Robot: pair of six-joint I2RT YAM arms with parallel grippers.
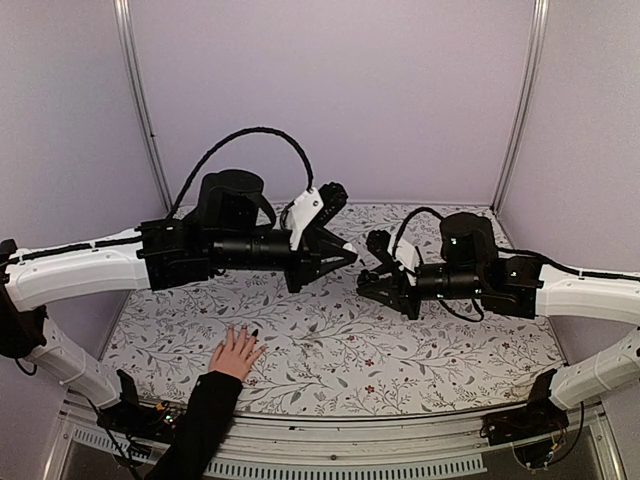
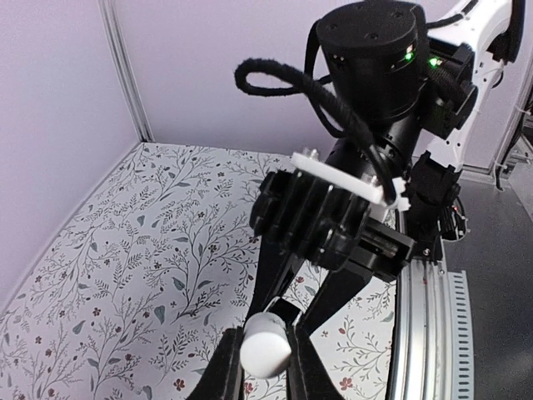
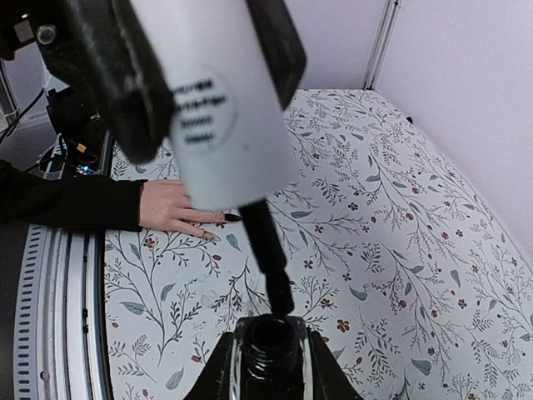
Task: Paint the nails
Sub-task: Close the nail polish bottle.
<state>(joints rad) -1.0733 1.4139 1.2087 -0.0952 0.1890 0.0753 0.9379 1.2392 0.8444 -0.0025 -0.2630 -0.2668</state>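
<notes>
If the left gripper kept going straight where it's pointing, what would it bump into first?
Probably the little dark bottle in the right gripper. The left gripper holds the white cap, and its brush stem ends just outside the bottle's open mouth.

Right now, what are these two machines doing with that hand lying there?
The right end effector holds a small dark bottle off the table. The left end effector grips the white cap, whose brush stem ends just outside the bottle's neck. A person's hand lies flat on the flowered table; one nail looks dark, the others I cannot make out.
</notes>
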